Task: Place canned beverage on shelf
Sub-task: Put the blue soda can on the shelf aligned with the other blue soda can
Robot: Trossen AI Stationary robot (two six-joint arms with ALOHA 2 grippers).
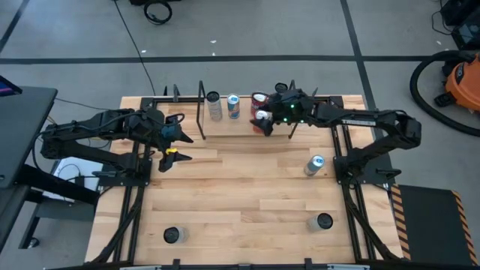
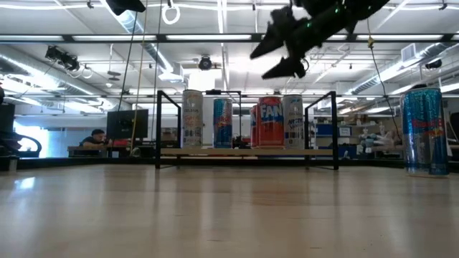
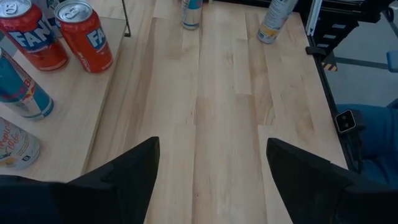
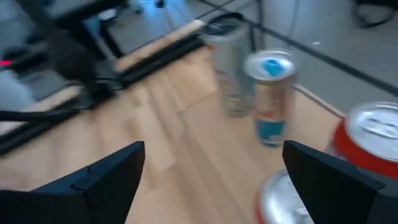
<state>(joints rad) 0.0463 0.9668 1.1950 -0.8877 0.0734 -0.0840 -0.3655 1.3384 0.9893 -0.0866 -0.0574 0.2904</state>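
The shelf [image 1: 225, 126] is a low light-wood board with black rod uprights at the table's far middle. Several cans stand upright on it: a white one [image 2: 192, 118], a blue one [image 2: 223, 122], two red ones [image 2: 270, 120] and a silver one [image 2: 292, 120]. My right gripper [image 2: 258, 66] hangs open above the shelf's right part, clear of the can tops, with nothing between its fingers [image 4: 112, 174]. My left gripper [image 1: 182, 148] waits open over the table just left of the shelf, holding nothing.
A blue can [image 1: 315, 165] stands on the table near the right arm's base. Two pale cans [image 1: 174, 235] [image 1: 322, 222] stand near the front edge. Bare wood lies between them and the shelf.
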